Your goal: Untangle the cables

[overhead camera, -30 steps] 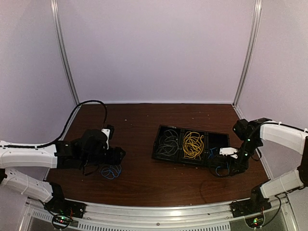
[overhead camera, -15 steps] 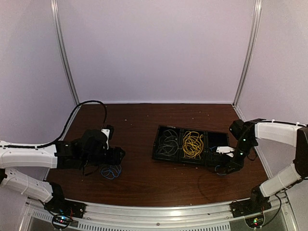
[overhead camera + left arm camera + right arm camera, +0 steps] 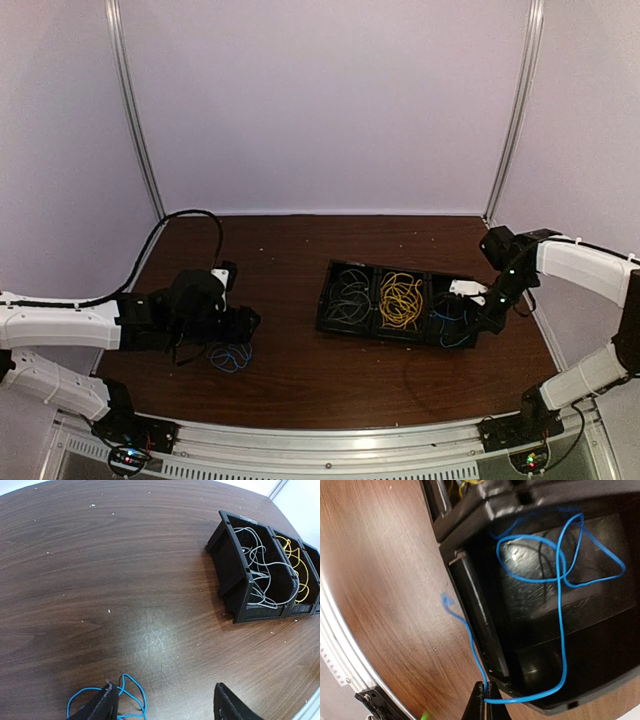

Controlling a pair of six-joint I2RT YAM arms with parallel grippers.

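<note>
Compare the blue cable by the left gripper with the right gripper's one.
The left blue cable lies on the table; the right blue cable drapes into the tray's end compartment. The left gripper is open beside its cable; the right gripper is shut on its cable. Both are thin, looped.

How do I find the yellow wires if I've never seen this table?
Look at the brown table, then the black tray with three pockets right of its middle. The yellow wires fill the middle pocket, between grey wires and blue wires.
</note>
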